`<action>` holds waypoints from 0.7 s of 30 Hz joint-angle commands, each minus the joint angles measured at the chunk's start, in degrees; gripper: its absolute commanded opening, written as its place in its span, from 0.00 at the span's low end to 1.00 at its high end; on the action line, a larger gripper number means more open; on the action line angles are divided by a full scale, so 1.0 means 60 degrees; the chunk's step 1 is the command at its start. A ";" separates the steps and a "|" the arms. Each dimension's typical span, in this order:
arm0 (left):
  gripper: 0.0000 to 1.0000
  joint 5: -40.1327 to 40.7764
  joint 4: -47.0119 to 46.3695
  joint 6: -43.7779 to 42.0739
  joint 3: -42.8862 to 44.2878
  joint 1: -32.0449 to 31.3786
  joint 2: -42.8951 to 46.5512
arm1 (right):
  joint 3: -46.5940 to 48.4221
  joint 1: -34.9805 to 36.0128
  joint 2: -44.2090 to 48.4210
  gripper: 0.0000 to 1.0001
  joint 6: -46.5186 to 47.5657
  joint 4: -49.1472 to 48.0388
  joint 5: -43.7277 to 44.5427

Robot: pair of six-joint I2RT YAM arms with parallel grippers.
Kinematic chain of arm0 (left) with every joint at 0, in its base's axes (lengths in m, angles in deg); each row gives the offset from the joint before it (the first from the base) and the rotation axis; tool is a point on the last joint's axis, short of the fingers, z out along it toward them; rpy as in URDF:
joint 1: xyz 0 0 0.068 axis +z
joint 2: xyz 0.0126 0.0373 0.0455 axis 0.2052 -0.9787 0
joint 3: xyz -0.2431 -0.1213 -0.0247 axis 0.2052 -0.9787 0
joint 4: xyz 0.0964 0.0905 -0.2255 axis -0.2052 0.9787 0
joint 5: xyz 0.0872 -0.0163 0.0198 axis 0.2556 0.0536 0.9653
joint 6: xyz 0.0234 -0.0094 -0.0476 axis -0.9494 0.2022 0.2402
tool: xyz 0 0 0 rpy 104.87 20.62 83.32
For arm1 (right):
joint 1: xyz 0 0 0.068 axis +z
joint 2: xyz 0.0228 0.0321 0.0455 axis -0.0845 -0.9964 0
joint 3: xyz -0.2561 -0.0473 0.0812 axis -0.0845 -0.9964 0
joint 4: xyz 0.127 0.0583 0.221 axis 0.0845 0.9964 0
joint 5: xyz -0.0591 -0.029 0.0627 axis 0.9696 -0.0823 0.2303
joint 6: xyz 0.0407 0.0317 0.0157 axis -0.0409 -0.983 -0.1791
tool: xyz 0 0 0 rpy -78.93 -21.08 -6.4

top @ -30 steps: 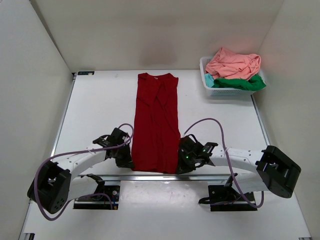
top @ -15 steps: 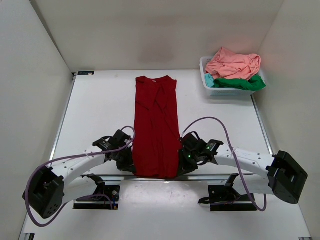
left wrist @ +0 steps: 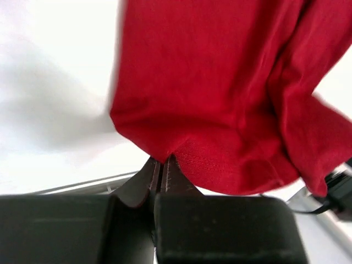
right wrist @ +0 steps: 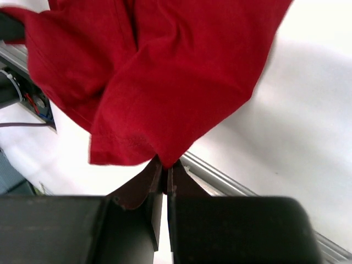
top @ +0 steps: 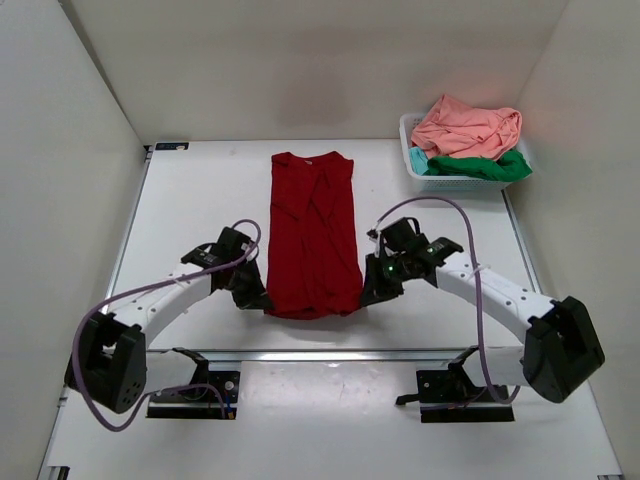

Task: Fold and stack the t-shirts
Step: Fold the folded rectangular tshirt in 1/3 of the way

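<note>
The dark red t-shirt lies as a long narrow strip down the middle of the table, collar at the far end. My left gripper is shut on its near left hem corner. My right gripper is shut on its near right hem corner. Both corners are lifted off the table, and the hem sags between them. The salmon pink t-shirt and the green t-shirt lie crumpled in the basket.
The white lattice basket stands at the far right corner and also holds a bit of light blue cloth. White walls close in the left, back and right sides. A metal rail runs along the table's near edge.
Both grippers have moved away from the near edge toward the far side, carrying the shirt's hem with them. The visible strip of shirt is shorter and its near end is lifted.
</note>
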 commanded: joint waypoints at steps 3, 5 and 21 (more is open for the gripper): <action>0.00 -0.0357 -0.0256 -0.0685 0.1218 0.1223 -0.0891 | 0.1724 -0.0746 -0.1265 0.00 0.1292 0.0454 -0.0542; 0.00 -0.0387 -0.0212 -0.1051 0.2195 0.1385 -0.1580 | 0.2340 -0.0995 -0.2068 0.00 0.1658 0.0514 -0.0586; 0.00 -0.0444 0.0213 -0.1156 0.6917 0.2322 -0.6021 | 0.6707 -0.2460 -0.6113 0.00 0.2977 0.1377 -0.0630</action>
